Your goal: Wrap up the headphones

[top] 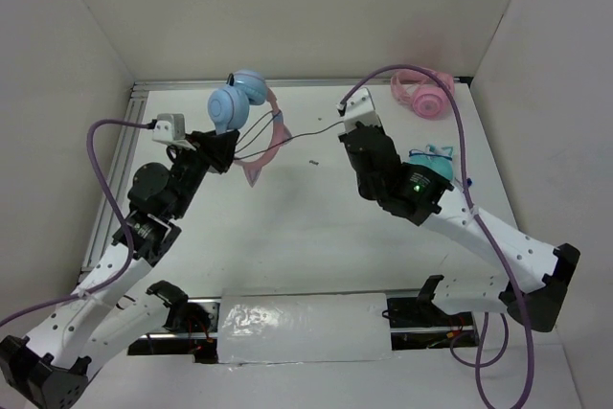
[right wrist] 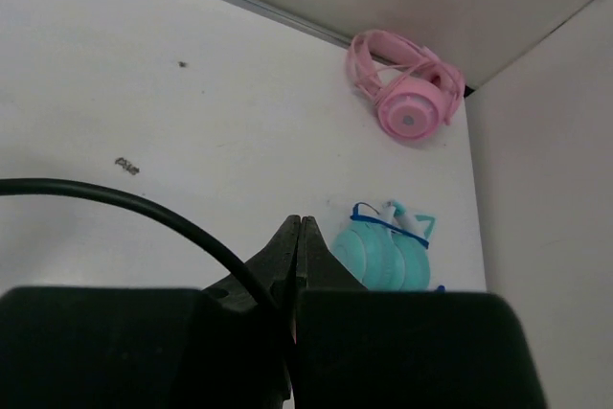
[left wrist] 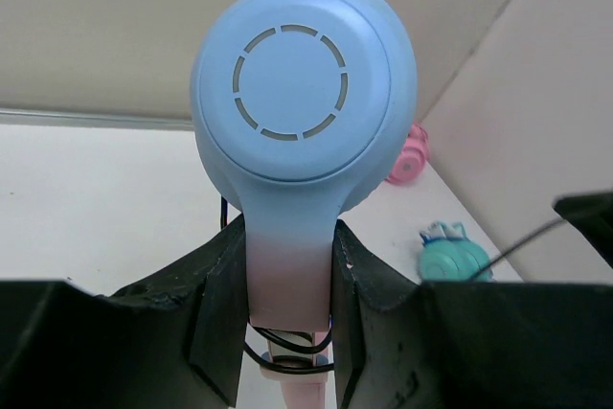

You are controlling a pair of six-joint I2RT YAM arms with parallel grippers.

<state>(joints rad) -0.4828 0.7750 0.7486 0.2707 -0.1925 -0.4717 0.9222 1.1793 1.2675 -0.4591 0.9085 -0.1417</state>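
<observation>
Top view: left end effector [top: 220,148] is closed on the light blue and pink plastic over-ear headphones [top: 239,98], held at the far-left part of the white counter [top: 306,227]. Their thin black cable [top: 306,131] spans across to the right end effector [top: 340,126]. Left wrist view: black fingers [left wrist: 215,304] clamp the headphones' pink-to-blue arm just below a round blue ear cup [left wrist: 306,93]. Right wrist view: jaws pressed together, pinching the cable [right wrist: 144,200]. All-pink headphones [right wrist: 407,93] lie in the far corner, with teal headphones [right wrist: 388,254] nearer.
</observation>
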